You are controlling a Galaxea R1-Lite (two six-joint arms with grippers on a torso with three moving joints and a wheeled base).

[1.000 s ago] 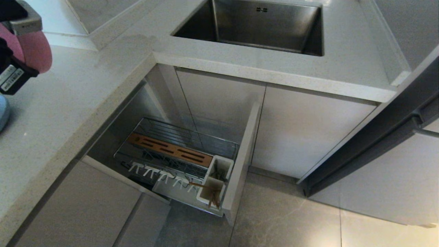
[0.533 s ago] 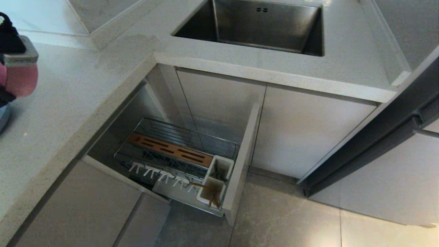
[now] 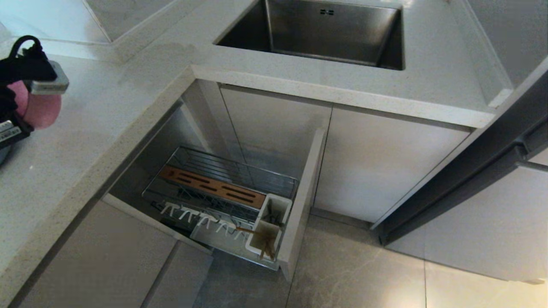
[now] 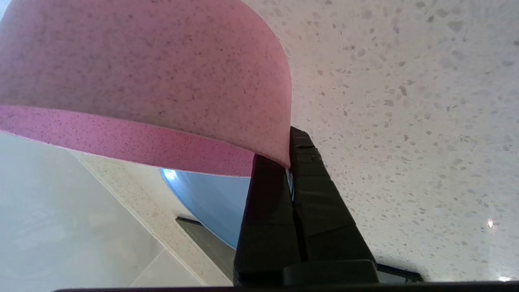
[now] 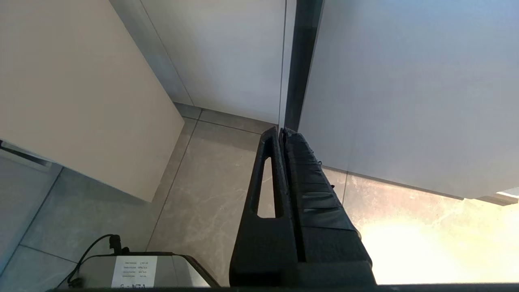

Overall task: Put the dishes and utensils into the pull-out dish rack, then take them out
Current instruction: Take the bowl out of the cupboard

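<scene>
My left gripper (image 4: 286,154) is shut on the rim of the pink bowl (image 4: 142,69), with the wall pinched between its black fingers. In the head view the gripper (image 3: 15,113) holds the bowl (image 3: 40,109) over the counter at the far left edge. The pale-blue plate (image 4: 206,202) lies on the counter just in front of the bowl. The pull-out dish rack (image 3: 222,201) stands open below the counter. It shows a wooden slotted strip (image 3: 212,188) and white prongs. Light-wood chopsticks (image 3: 266,246) stand in its front utensil cup. My right gripper (image 5: 282,132) is shut and empty, hanging over the floor.
A steel sink (image 3: 325,34) is set in the speckled counter (image 3: 107,111). The rack's front panel (image 3: 305,201) juts out over the tiled floor (image 3: 364,273). A dark open door edge (image 3: 462,179) runs along the right.
The left gripper has turned at the wrist and carried the pink bowl lower, closer to the counter, still at the left edge. The rack and the right arm are as before.
</scene>
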